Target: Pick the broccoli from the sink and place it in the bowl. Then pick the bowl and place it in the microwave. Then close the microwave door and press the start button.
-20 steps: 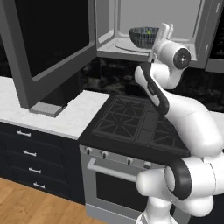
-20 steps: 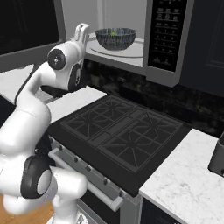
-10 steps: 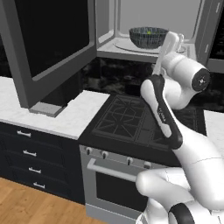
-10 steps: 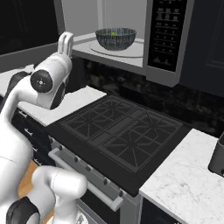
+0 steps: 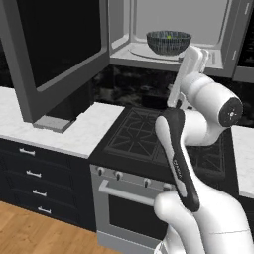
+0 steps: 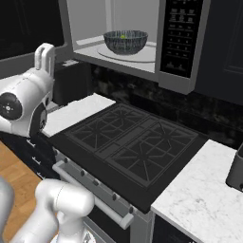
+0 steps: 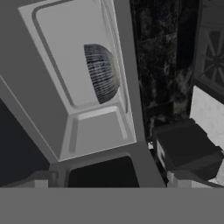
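The arm has swung back from the microwave (image 5: 168,34); its tool (image 5: 194,55), fingers apart and empty, stands below the bowl (image 5: 169,41) holding the broccoli (image 5: 169,36).

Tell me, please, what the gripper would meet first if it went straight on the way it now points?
Probably the microwave. The open, empty gripper points up at the open cavity, where the bowl sits on the turntable. The lower front edge looks nearest, though depth is hard to judge.

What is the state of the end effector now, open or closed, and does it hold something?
End effector: open, holding nothing; the bowl sits apart from it inside the microwave.
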